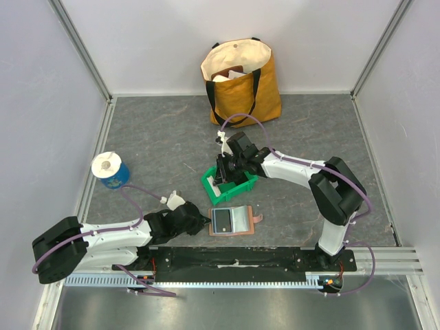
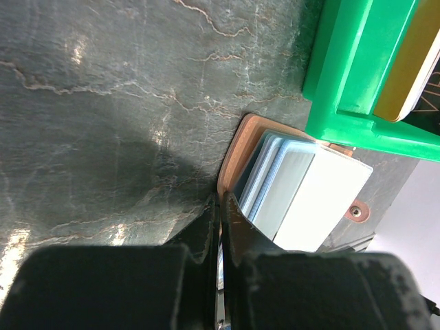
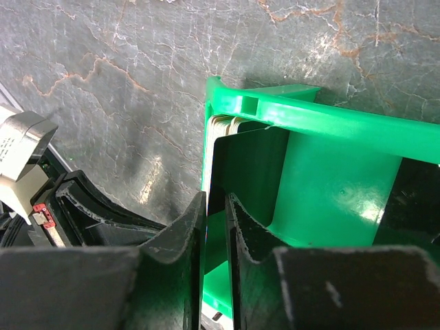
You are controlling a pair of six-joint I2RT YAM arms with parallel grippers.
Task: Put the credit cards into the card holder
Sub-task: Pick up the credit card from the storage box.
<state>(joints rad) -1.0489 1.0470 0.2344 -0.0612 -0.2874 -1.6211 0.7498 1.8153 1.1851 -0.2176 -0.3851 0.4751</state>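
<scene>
The terracotta card holder [image 1: 232, 221] lies open on the table in front of the arms, blue-grey lining up, snap tab [image 1: 256, 218] to the right. My left gripper [image 1: 204, 221] is shut on its left edge; the left wrist view shows the brown edge [image 2: 237, 148] running into the closed fingertips [image 2: 221, 197], and a pale white panel [image 2: 323, 203] on the lining. My right gripper [image 1: 225, 175] reaches into the green bin [image 1: 242, 187]. In the right wrist view its gripper [image 3: 215, 197] is almost shut on a dark card [image 3: 247, 172] standing against the bin wall [image 3: 330, 117]. Several light card edges [image 3: 223, 124] show behind it.
A yellow tote bag [image 1: 265, 89] stands at the back. A blue cup with a white roll [image 1: 110, 170] sits at the left. The green bin [image 2: 344, 69] lies just beyond the card holder, with a yellowish card [image 2: 405, 75] in it. Walls close in the table on three sides.
</scene>
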